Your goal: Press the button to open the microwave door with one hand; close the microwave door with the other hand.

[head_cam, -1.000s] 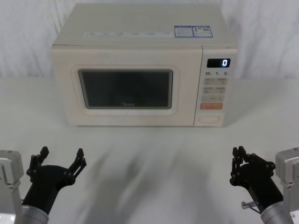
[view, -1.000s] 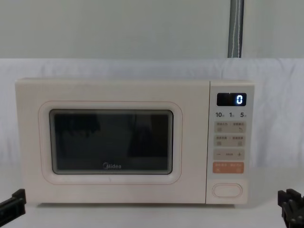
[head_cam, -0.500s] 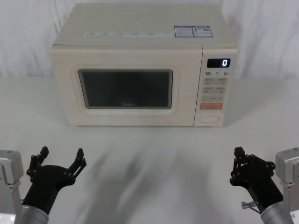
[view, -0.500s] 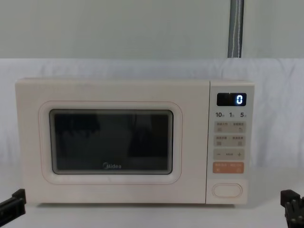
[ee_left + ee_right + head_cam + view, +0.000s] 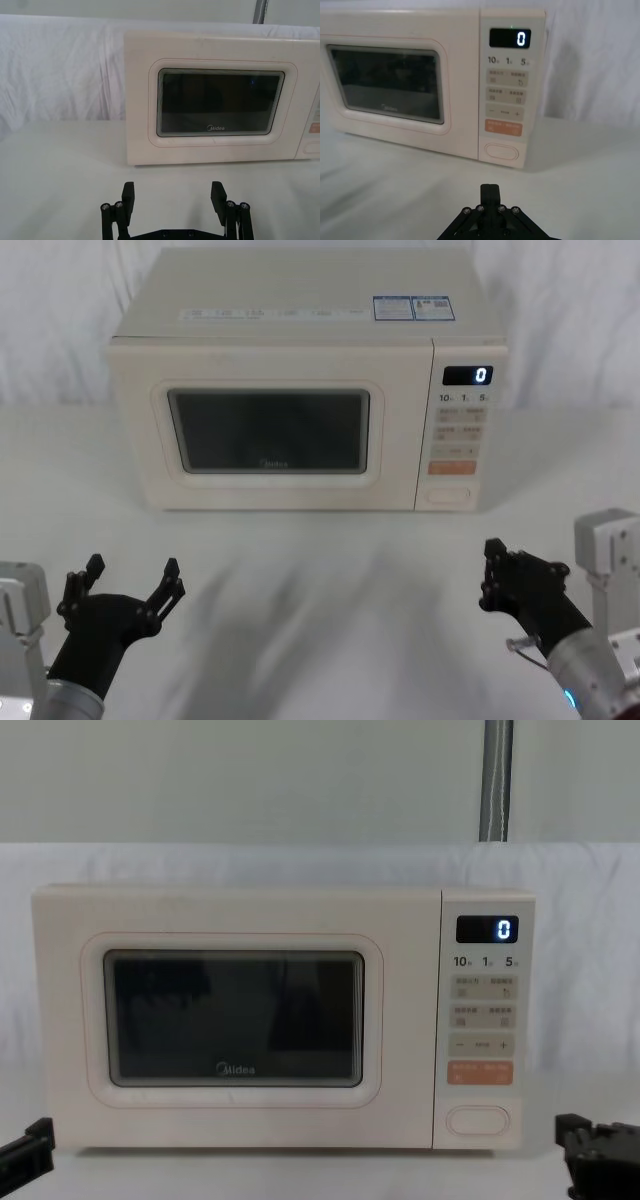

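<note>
The microwave (image 5: 300, 380) stands toward the back of the surface (image 5: 320, 570), facing the robot. The microwave door (image 5: 270, 430) takes up the left and middle of its front, shut flush. The control strip (image 5: 462, 425) runs down the right side of the front, with the display (image 5: 467, 375) at its top and the button (image 5: 449, 494) at its bottom. The left claw (image 5: 128, 579) sits before the microwave at the near left, the right claw (image 5: 491, 575) at the near right, both well apart from it.
</note>
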